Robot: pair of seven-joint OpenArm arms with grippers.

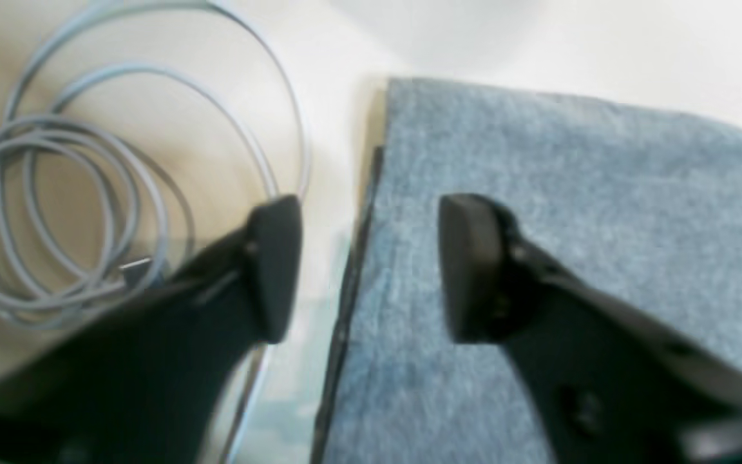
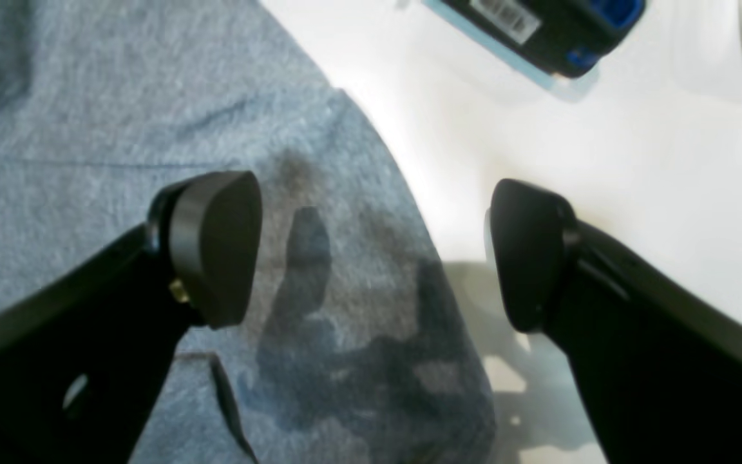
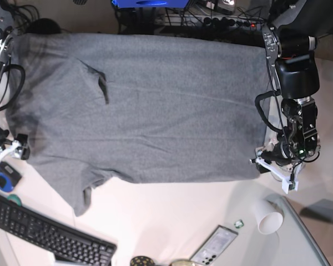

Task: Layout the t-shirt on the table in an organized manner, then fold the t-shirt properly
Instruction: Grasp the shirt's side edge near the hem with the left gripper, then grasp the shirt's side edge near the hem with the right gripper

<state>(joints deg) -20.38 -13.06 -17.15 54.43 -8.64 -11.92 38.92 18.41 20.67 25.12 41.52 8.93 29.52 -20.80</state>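
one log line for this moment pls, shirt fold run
shirt: spread flat on table | left gripper: jaws open over shirt's edge, nothing held | right gripper: jaws open, straddling shirt's edge, nothing held

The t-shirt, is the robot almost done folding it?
Not yet. The t-shirt already lies spread mostly flat on the table, so the laying-out looks nearly done. Right now the left tool hangs open over the shirt's edge, and the right tool is open too, gripping nothing. All the folding is left.
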